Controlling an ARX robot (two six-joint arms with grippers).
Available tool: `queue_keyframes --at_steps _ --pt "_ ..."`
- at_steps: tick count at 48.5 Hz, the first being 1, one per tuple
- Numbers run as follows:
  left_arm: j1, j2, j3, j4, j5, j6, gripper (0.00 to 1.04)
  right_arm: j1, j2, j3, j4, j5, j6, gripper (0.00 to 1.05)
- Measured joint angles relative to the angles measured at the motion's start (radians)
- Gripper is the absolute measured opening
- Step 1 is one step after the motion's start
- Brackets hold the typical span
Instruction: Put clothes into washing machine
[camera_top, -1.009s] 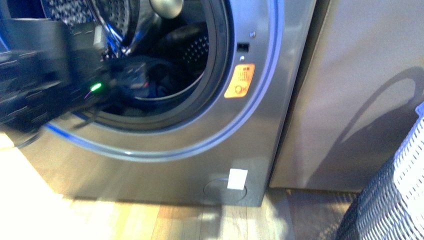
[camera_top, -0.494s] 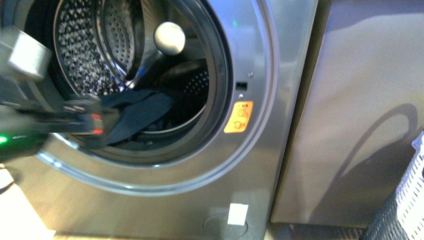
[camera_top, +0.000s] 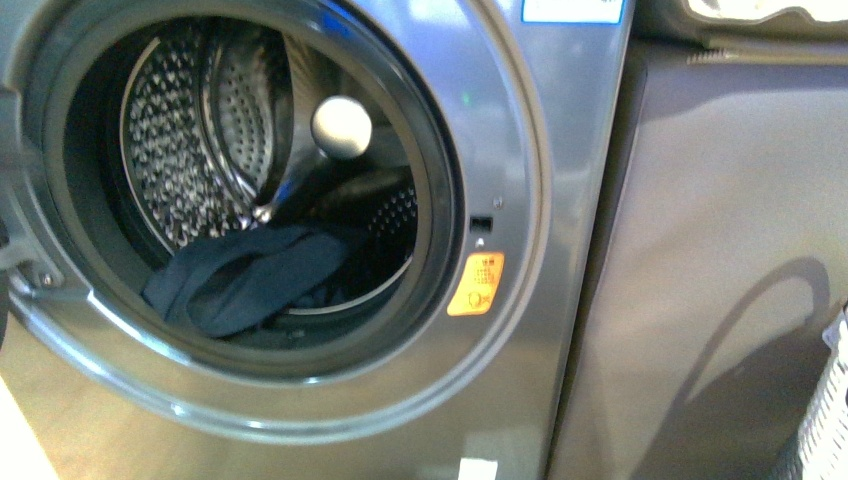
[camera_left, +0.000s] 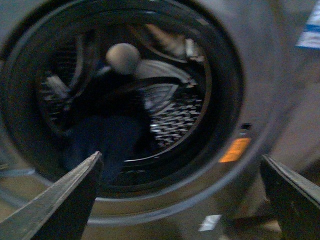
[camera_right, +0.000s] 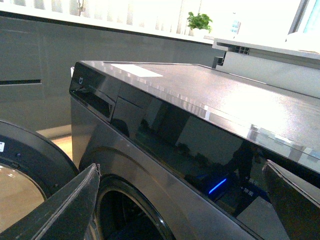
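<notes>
The grey-silver washing machine (camera_top: 545, 190) fills the front view, its round porthole open. The dark navy clothes (camera_top: 245, 280) lie in the bottom of the perforated steel drum (camera_top: 190, 150), one fold draped over the dark door seal. Neither gripper shows in the front view. In the blurred left wrist view my left gripper (camera_left: 182, 200) is open and empty, in front of the porthole and below it; the clothes (camera_left: 107, 137) are a dark mass inside. My right gripper (camera_right: 180, 200) is open and empty, up by the machine's top and dark control panel (camera_right: 200, 145).
A plain grey flat-sided unit (camera_top: 720, 280) stands right of the machine. A white mesh basket's edge (camera_top: 825, 420) shows at the far right. The yellow warning sticker (camera_top: 476, 284) sits beside the porthole. The open door (camera_right: 25, 175) shows in the right wrist view.
My left arm has drawn back out of the porthole and left the front view. The navy clothes stay in the drum. The camera view has risen.
</notes>
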Motion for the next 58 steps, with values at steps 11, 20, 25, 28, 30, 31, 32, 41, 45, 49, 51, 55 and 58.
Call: queue_keyframes --at_steps 11,20,25,28,30,31,32,41,45,49,51,55,58 --pt "0.051 -0.097 -0.111 -0.03 -0.142 0.064 0.47 0.0 0.0 0.0 0.0 0.0 0.0 0.97" --pt "0.051 -0.185 -0.159 -0.055 -0.138 0.074 0.17 0.0 0.0 0.0 0.0 0.0 0.0 0.97" --pt "0.051 -0.251 -0.191 -0.091 -0.138 0.078 0.04 0.0 0.0 0.0 0.0 0.0 0.0 0.97" --pt "0.051 -0.288 -0.208 -0.116 -0.138 0.078 0.04 0.022 -0.005 0.006 -0.047 0.141 0.028 0.93" --pt "0.051 -0.314 -0.215 -0.132 -0.137 0.078 0.04 0.027 -0.045 -0.058 -0.076 0.37 0.071 0.84" --pt "0.051 -0.326 -0.219 -0.139 -0.138 0.078 0.04 0.024 -0.085 -0.13 -0.055 0.516 0.09 0.79" --pt "0.051 -0.338 -0.222 -0.146 -0.138 0.079 0.04 0.015 -0.13 -0.211 -0.02 0.604 0.106 0.74" --pt "0.051 -0.404 -0.243 -0.19 -0.138 0.079 0.04 -0.122 -0.432 -0.694 0.199 0.666 0.144 0.42" --pt "0.051 -0.426 -0.267 -0.183 -0.135 0.079 0.04 -0.167 -0.525 -0.869 0.266 0.61 0.148 0.28" --pt "0.051 -0.453 -0.267 -0.207 -0.139 0.079 0.04 -0.201 -0.578 -0.996 0.311 0.56 0.149 0.16" --pt "0.051 -0.472 -0.267 -0.22 -0.138 0.079 0.04 -0.218 -0.602 -1.063 0.332 0.534 0.149 0.09" --pt "0.051 -0.501 -0.267 -0.248 -0.138 0.079 0.04 -0.266 -0.659 -1.183 0.373 0.5 0.149 0.02" --pt "0.051 -0.521 -0.267 -0.27 -0.138 0.079 0.04 -0.296 -0.7 -1.243 0.395 0.481 0.15 0.02"
